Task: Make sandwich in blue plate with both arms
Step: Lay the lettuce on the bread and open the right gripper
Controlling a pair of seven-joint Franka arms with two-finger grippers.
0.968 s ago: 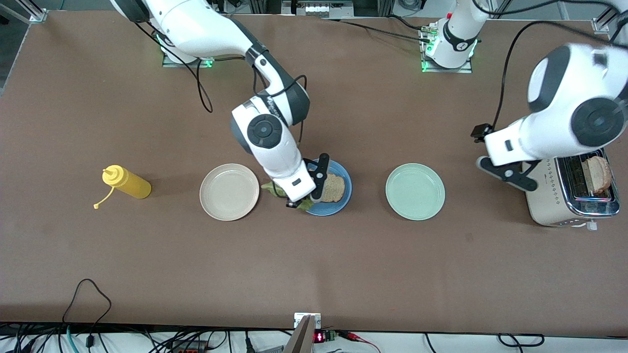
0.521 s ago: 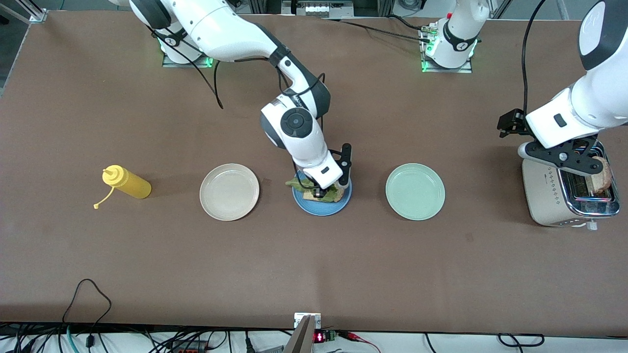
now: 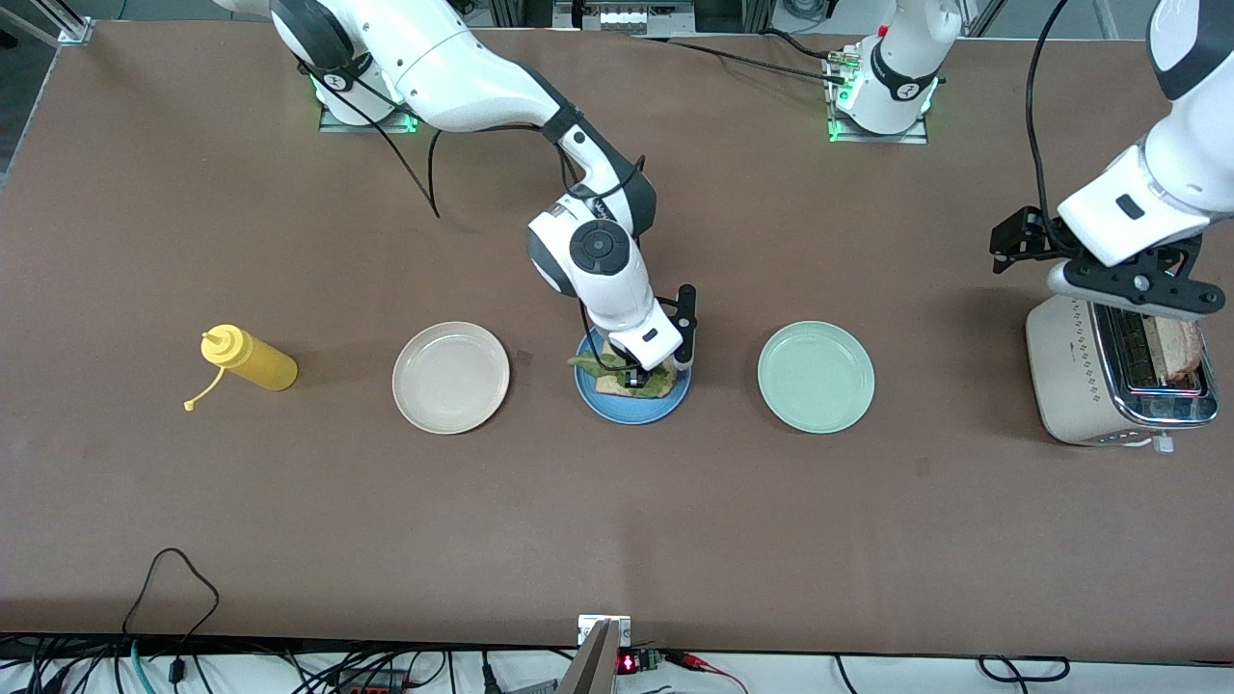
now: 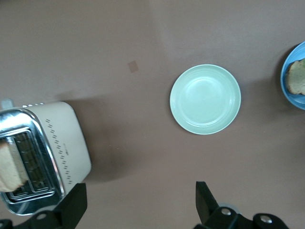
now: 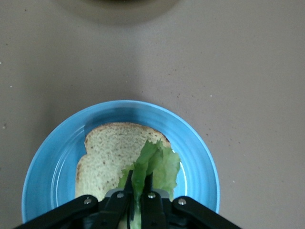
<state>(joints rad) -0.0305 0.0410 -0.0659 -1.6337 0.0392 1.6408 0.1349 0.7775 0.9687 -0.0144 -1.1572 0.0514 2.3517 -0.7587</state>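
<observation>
Over the blue plate, the right pincer pinches the lettuce leaf above a bread slice.

A round blue plate lies between the beige and pale green plates, holding one tan bread slice; a crinkly green lettuce leaf hangs over the slice.

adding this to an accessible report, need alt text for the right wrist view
The right gripper, shut on a green lettuce leaf, holds it over a slice of bread lying on the blue plate. The plate sits on a brown table.
</observation>
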